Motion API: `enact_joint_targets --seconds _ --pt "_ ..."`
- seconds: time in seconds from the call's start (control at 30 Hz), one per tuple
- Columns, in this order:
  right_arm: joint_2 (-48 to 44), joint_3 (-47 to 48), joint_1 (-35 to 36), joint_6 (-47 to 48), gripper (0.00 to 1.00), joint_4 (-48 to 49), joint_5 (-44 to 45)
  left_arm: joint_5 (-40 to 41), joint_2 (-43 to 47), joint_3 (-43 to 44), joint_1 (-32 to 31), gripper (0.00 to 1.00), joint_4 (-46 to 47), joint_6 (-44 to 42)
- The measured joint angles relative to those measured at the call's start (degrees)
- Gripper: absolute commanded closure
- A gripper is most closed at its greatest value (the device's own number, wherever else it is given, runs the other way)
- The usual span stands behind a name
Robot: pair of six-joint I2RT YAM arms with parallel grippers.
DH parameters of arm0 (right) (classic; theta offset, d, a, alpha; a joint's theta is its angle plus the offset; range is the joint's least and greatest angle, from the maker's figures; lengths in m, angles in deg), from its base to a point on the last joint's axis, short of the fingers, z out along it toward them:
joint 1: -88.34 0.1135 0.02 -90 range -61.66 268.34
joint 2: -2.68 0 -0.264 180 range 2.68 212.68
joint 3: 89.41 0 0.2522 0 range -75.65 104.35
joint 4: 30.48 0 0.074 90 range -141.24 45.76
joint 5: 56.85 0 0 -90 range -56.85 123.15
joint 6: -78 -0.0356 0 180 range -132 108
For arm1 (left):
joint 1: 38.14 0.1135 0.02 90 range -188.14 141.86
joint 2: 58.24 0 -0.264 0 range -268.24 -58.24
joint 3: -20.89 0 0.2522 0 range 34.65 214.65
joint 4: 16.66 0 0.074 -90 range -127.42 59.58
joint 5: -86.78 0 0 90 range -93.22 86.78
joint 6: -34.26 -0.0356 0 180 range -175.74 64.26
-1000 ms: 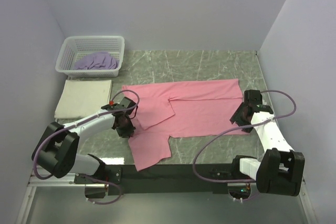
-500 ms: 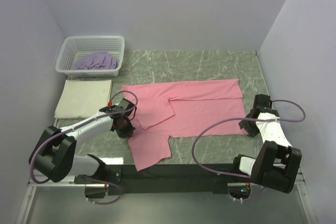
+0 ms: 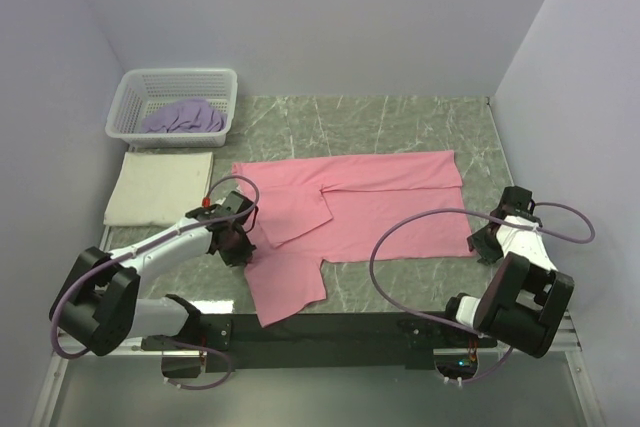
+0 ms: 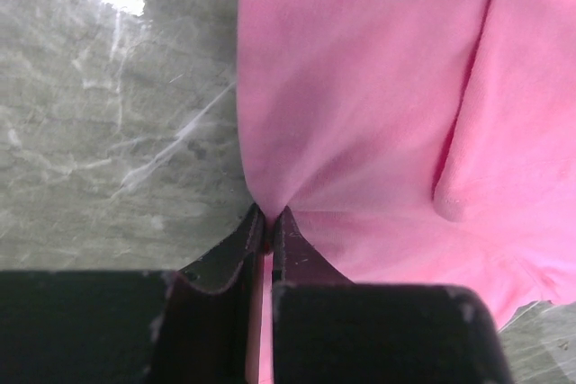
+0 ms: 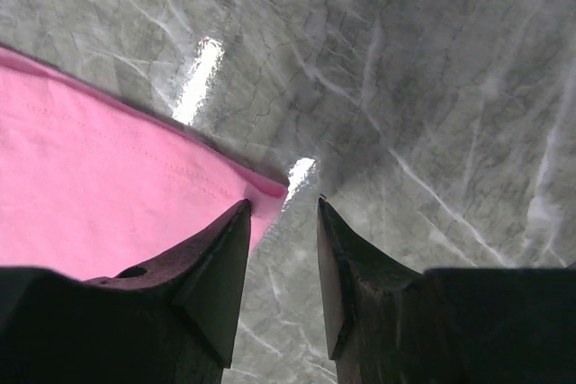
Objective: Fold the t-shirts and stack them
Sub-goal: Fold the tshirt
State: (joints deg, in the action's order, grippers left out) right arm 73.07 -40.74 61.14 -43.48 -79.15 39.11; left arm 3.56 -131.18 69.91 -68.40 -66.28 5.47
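Grey-green marble tabletop, lilac walls. Far left we see a white lattice basket holding the lavender t-shirt, with the cream t-shirt folded just in front. The pink t-shirt lies spread mid-tabletop. Left fingers are clenched on its left edge. Right fingers are parted, straddling its near right corner, gripping nothing. We judge the fabric light, limp and prone to dragging. Best taken at hems and corners, pinched low.
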Motion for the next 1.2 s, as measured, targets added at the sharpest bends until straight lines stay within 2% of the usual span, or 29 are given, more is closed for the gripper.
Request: enact_joint_targets --seconds 0.43,0.57,0.7,0.8,1.03,1.2 --pt "1.5 0.0 -0.2 1.5 0.58 1.6 -2.5 0.2 1.0 -0.5 -0.1 0.99 -1.5 0.0" --pt "2.0 0.0 -0.2 1.5 0.62 1.6 -2.6 0.2 1.2 -0.7 -0.1 0.99 -1.5 0.0" --pt "3.2 0.0 -0.2 1.5 0.72 1.7 -2.6 0.2 1.4 -0.7 -0.1 0.99 -1.5 0.0" --pt "3.7 0.2 -0.3 1.5 0.75 2.1 -2.8 0.4 1.9 -1.0 -0.1 0.99 -1.7 0.0" --pt "4.6 0.7 -0.3 1.3 0.99 2.9 -4.0 0.4 2.0 -1.2 -0.1 0.99 -1.7 0.0" --pt "4.3 0.7 -0.3 1.3 1.00 2.7 -3.7 0.5 2.2 -1.2 -0.1 0.99 -1.7 0.0"
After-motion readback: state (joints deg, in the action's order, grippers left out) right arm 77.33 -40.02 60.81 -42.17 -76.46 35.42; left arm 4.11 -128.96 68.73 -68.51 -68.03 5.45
